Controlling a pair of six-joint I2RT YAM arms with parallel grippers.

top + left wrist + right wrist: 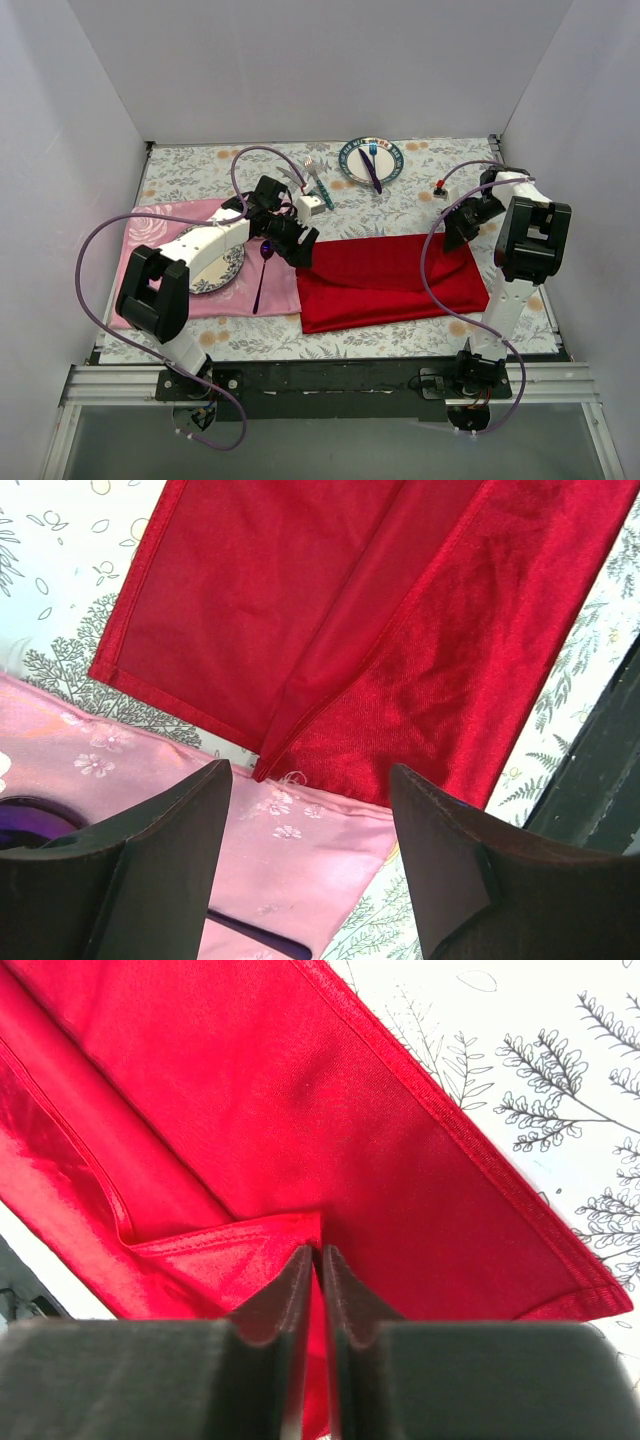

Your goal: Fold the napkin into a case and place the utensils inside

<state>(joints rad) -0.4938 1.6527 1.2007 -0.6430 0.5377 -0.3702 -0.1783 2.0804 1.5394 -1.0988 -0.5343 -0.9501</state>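
The right fingers (305, 1280) are clenched on a raised fold of the red napkin (300, 1110) near its right end. The left fingers (170, 850) stand apart, grasping nothing, above the napkin's left edge beside the pink placemat (300, 840). The napkin lies along the surface's (200, 170) front middle. The fork and knife (320, 186) lie near the back edge.

White arms (205, 240), black fingers (150, 870), purple cables (262, 149)

No writing, label, brand or number can be read anywhere.
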